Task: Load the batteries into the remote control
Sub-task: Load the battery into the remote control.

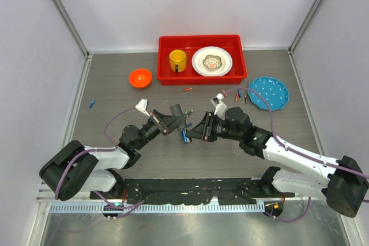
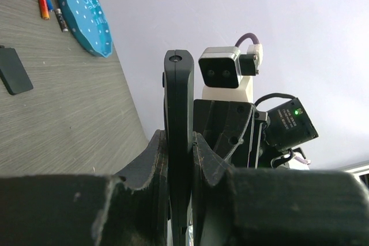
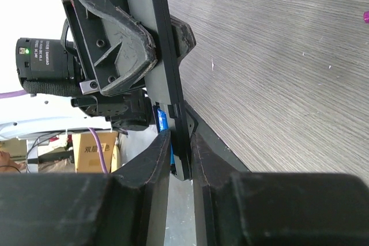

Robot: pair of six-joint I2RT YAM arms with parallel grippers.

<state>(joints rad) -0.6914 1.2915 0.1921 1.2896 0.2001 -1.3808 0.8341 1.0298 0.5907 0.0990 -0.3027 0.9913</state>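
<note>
Teal plate beside loose batteries

Black remote held edge-up, batteries lying loose

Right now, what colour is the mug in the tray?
Yellow; the mug shows best in the top view.

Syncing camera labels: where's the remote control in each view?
Top external: remote control near the picture's centre, just below the middle.
Left wrist: upright dark bar at centre.
Right wrist: slanted bar left of centre.
Shared landmark: teal plate, right of the remote in top external and top-left in left wrist; not in right wrist.
</note>
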